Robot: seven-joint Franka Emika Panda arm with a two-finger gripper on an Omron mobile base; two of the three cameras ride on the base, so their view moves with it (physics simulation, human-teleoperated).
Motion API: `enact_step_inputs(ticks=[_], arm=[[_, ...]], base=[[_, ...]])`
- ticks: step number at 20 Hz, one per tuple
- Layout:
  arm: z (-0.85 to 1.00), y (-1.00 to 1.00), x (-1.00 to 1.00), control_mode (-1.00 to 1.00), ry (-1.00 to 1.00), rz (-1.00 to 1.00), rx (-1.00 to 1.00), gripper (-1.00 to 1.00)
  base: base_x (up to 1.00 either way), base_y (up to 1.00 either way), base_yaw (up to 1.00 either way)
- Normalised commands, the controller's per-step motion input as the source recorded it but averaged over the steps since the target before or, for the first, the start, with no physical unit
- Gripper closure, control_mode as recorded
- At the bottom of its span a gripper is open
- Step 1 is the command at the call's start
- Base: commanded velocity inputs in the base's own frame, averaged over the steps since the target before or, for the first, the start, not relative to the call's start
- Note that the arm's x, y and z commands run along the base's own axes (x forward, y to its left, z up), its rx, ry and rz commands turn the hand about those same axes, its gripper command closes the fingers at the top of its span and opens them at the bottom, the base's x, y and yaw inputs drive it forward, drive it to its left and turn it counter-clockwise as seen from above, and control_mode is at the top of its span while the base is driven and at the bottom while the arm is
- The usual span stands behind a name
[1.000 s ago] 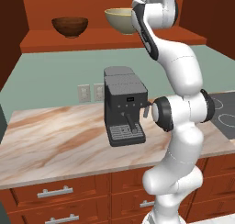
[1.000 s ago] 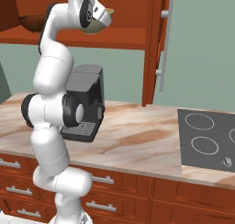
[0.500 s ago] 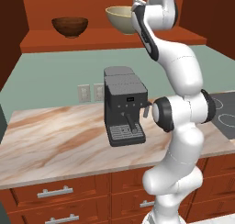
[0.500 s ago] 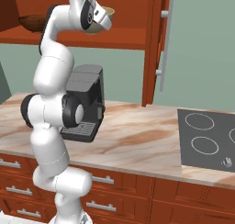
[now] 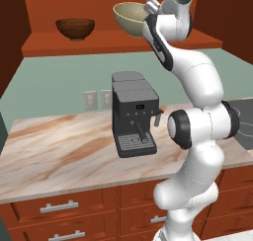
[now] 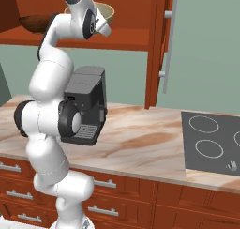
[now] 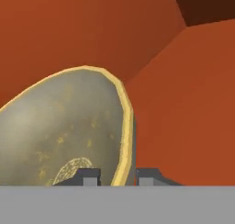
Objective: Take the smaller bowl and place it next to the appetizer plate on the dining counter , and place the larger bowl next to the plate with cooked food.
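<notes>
Left base view: red-brown shelf (image 5: pixel 99 41) above marble counter (image 5: pixel 64 151), green wall (image 5: pixel 59 82).

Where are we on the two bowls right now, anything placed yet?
Nothing placed yet. In hand: the gripper has its fingers either side of the larger bowl rim, one inside, one outside, up on the open cabinet shelf. The smaller bowl sits untouched on that shelf. Left: carry both bowls to the dining counter and set each beside its plate.
</notes>
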Motion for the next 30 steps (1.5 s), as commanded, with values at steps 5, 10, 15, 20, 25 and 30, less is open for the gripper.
enact_step_inputs(ticks=[5, 10, 15, 20, 25, 30], arm=[[-0.21, 0.03, -0.31, -1.0, -0.38, -0.12, 0.26, 1.0], [0.14, 0.19, -0.48, -1.0, -0.2, -0.22, 0.25, 1.0], [0.94, 0.14, -0.66, -1.0, -0.31, -0.16, 0.19, 1.0], [0.48, 0.06, -1.0, -1.0, -0.12, -0.06, 0.11, 1.0], [-0.38, 0.15, -1.0, -1.0, 0.14, -0.01, 0.01, 1.0], [-0.1, -0.04, -1.0, -1.0, -0.03, 0.0, 0.17, 1.0]], base=[[0.0, 0.0, 0.0], [0.0, 0.0, 0.0], [0.0, 0.0, 0.0], [0.0, 0.0, 0.0], [0.0, 0.0, 0.0], [0.0, 0.0, 0.0]])
